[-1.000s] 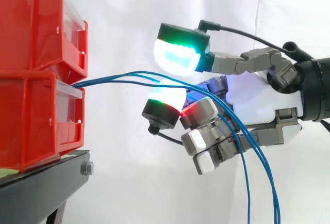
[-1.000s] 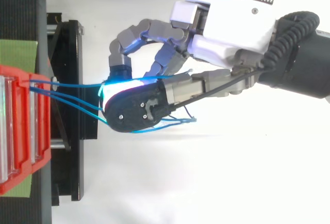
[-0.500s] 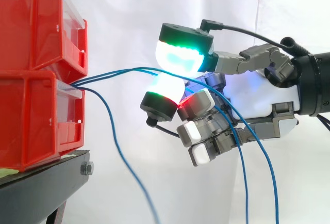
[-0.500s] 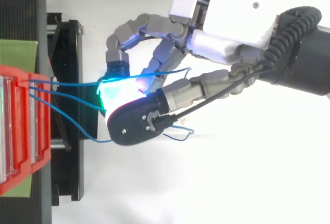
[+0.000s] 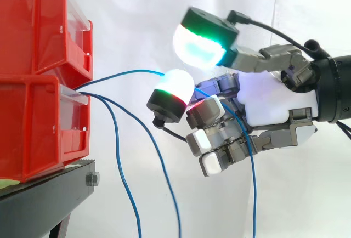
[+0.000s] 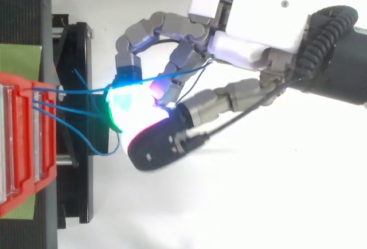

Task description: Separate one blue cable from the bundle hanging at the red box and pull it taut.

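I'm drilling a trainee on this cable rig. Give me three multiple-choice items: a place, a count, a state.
1. The blue cables leave the bins at: A) the upper bin's top B) the front opening of the lower red bin C) under the stand.
2. Blue cables leaving it: A) one B) three C) five.
3. The two cables not reaching the robot hand: A) hang slack B) are taut C) lie coiled.
Key: B, they emerge over its front lip; B, three strands show there; A, both droop downward.
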Controlling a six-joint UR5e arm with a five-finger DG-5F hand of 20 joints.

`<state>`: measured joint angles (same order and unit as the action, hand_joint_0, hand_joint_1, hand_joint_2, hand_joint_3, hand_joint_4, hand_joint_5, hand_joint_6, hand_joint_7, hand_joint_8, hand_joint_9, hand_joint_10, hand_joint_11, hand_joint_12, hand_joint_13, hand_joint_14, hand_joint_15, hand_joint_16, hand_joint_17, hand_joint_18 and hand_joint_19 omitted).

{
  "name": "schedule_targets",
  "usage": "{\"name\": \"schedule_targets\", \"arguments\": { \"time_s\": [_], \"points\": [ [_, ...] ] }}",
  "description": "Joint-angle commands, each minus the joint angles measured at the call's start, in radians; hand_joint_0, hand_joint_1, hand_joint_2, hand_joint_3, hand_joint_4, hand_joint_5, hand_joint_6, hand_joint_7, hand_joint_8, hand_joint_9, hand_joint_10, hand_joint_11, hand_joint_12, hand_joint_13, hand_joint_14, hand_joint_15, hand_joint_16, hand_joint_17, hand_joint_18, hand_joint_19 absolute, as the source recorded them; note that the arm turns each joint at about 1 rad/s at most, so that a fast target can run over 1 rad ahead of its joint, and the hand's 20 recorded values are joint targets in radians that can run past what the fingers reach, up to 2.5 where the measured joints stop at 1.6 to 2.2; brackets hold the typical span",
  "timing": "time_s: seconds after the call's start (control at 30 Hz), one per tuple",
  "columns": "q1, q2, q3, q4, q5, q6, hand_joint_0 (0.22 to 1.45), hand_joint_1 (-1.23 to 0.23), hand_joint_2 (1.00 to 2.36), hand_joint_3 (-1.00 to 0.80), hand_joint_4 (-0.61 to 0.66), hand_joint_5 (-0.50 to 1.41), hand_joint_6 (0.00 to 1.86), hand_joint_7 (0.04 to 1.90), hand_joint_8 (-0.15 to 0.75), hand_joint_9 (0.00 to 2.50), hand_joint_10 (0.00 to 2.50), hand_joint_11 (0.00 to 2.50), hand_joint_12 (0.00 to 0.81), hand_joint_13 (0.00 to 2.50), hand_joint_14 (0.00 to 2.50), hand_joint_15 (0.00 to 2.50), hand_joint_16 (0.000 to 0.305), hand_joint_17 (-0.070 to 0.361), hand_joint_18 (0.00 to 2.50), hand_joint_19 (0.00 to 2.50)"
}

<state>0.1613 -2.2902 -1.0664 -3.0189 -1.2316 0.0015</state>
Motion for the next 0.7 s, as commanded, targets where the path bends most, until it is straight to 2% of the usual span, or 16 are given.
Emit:
{"name": "schedule_targets", "arguments": {
  "time_s": [0.0,0.23,0.5,0.67],
  "points": [
    [0.0,0.0,0.0,0.0,0.001,0.0,0.5,-0.6,1.0,-0.5,0.11,-0.15,0.83,1.06,0.394,1.18,0.02,1.16,0.401,1.05,0.02,0.69,0.052,0.116,0.93,0.63],
    [0.0,0.0,0.0,0.0,0.004,-0.002,0.5,-0.53,1.0,-0.5,0.15,-0.15,0.76,1.02,0.396,1.16,0.02,1.13,0.41,1.04,0.02,0.68,0.054,0.121,0.94,0.63],
    [0.007,-0.006,-0.001,0.012,0.006,-0.034,0.5,-0.53,1.0,-0.5,0.17,-0.15,0.73,1.03,0.397,1.14,0.02,1.12,0.414,1.08,0.02,0.73,0.054,0.122,0.94,0.63],
    [0.014,-0.006,-0.003,0.031,0.023,-0.064,0.5,-0.54,1.0,-0.5,0.18,-0.15,0.72,1.03,0.4,1.13,0.02,1.14,0.412,1.13,0.02,0.83,0.054,0.121,0.94,0.63]
  ]
}}
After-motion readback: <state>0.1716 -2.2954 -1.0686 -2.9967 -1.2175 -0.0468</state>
